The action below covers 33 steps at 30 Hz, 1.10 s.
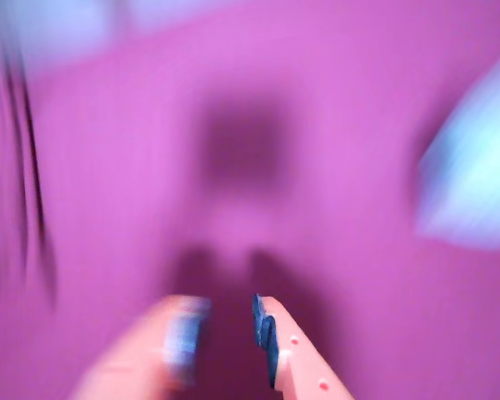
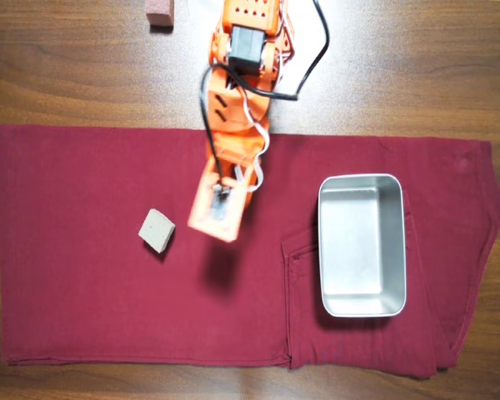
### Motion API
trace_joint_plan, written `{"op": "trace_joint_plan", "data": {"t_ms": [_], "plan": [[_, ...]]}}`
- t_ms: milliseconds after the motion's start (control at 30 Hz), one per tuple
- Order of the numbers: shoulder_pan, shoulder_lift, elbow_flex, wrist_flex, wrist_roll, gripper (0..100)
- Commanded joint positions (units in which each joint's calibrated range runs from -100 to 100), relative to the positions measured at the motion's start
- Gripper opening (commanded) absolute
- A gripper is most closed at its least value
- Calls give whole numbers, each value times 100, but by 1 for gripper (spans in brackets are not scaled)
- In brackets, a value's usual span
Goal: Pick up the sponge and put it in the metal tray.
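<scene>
In the overhead view the sponge [image 2: 157, 230], a small grey-beige block, lies on the dark red cloth to the left of centre. The metal tray [image 2: 362, 250] stands empty on the cloth at the right. My orange gripper [image 2: 219, 229] hangs above the cloth just right of the sponge, apart from it, casting a shadow below. The wrist view is heavily blurred; there the gripper [image 1: 229, 317] shows two fingers with blue pads [image 1: 264, 329] and an empty gap between them. The sponge shows at the right edge of that view.
The red cloth [image 2: 83, 292] covers most of the wooden table [image 2: 417, 58]. A pinkish-red block [image 2: 160, 12] sits on bare wood at the top edge, left of the arm base. The sponge, a pale blurred shape [image 1: 475, 183], fills the wrist view's right edge.
</scene>
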<state>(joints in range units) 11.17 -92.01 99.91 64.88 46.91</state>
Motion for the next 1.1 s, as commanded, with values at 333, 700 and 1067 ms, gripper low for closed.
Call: {"op": "trace_joint_plan", "data": {"t_ms": [333, 700, 1067], "plan": [[1945, 5424, -6691, 1926, -493, 31], [2895, 7413, -8184, 2184, 303, 27], [3653, 8931, -9695, 3512, 698, 51]]}}
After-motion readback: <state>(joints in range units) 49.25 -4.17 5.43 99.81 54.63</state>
